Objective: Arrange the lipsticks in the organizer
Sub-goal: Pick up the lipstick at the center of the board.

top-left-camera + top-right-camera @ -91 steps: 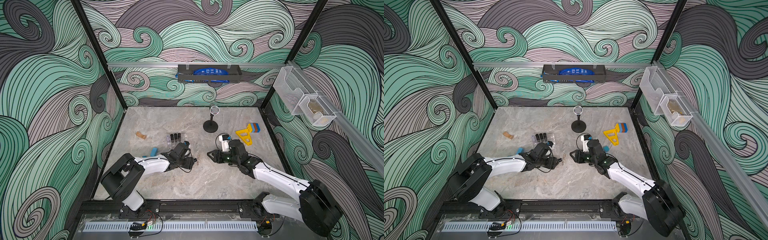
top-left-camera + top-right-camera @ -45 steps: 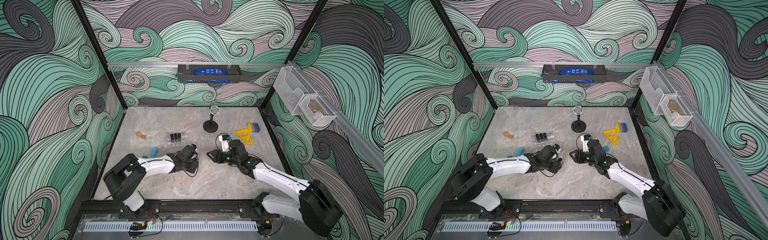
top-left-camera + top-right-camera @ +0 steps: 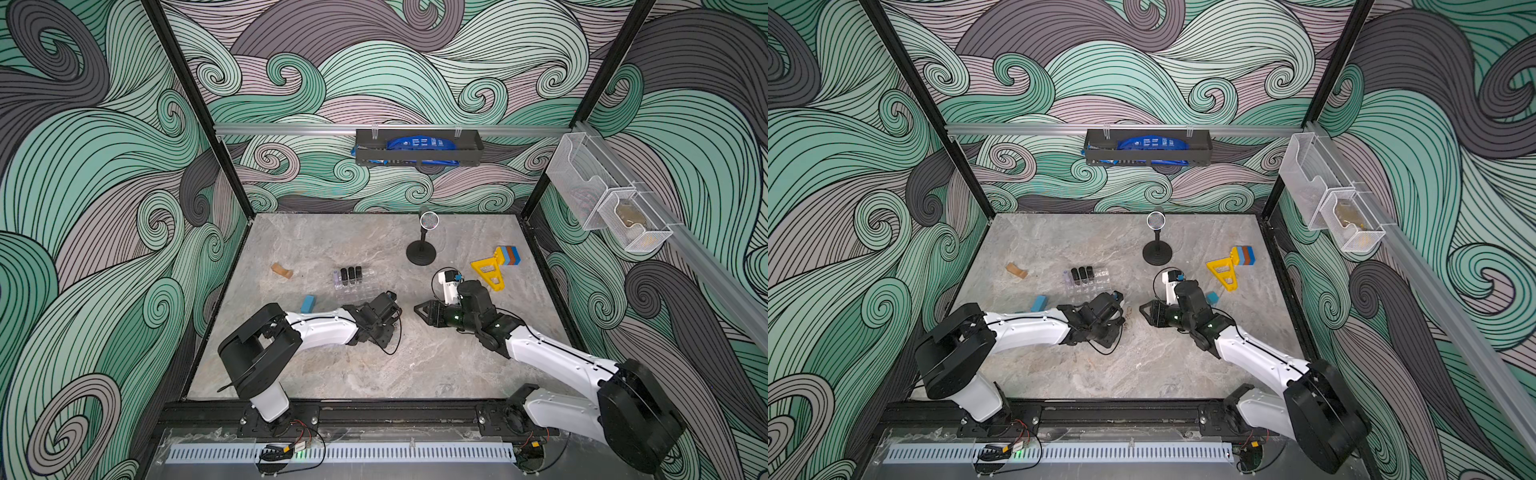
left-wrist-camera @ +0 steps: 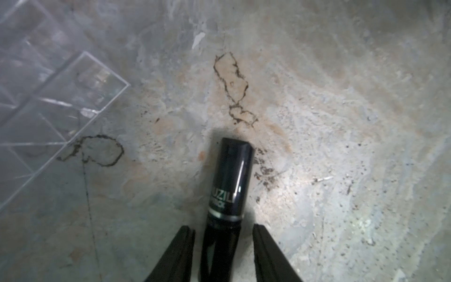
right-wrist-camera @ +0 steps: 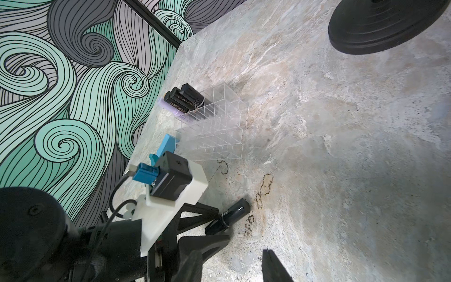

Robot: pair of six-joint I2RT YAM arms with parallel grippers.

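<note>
The loose lipstick (image 4: 229, 180) lay flat on the marble table (image 4: 341, 122), so the left gripper (image 4: 223, 228) straddled it low. Its jaws were partly open with a thin gap on either side, and nothing was pinched yet. One end of the tube stuck out past the fingertips. The clear organizer (image 5: 219, 127) sat ahead and to one side, near but apart. Three black lipsticks (image 5: 185, 100) and a lavender tube (image 5: 170, 109) stood in its farthest row. The left arm (image 3: 320, 328) reached forward, forearm almost level. The right gripper (image 5: 230, 252) hovered facing it, part open and empty.
</note>
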